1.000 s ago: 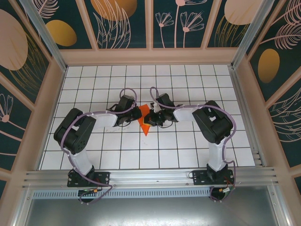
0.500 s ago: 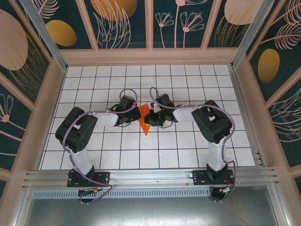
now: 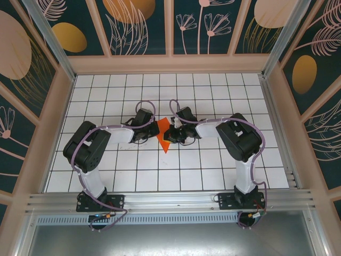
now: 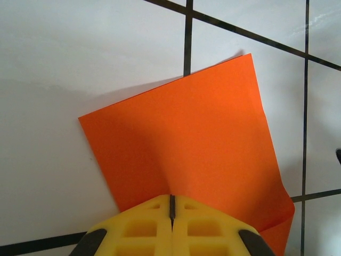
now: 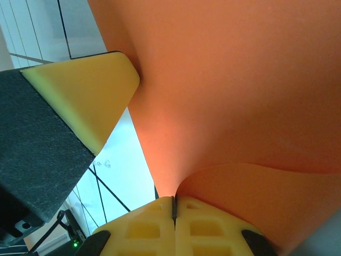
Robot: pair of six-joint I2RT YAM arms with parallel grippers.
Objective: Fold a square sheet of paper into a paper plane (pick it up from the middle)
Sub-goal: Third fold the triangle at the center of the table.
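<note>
The left fingers (image 4: 168, 210) have just finished closing: a second ago they were standing slightly parted, and now the yellow pads are meeting with only a thin seam between them, clamping the near edge of the square sheet of paper (image 4: 186, 138). A shallow ridge is rising in the paper toward that seam, which suggests the edge is being pinched, not merely pressed. The right fingers (image 5: 169, 210) are likewise clenched on the sheet, as they were a second ago, and the paper is curling up and away from them. Seen from above, the sheet is lying near the middle of the tabletop (image 3: 213, 170), one corner pointing toward 6 o'clock, with the left fingers at its 9 o'clock side and the right fingers at its 3 o'clock side. With both sides now gripped, the sheet is probably being readied for a fold; no finished crease can be confirmed. No container is taking part: the sheet is resting partly on the bare tabletop, partly lifted between the two arms.
</note>
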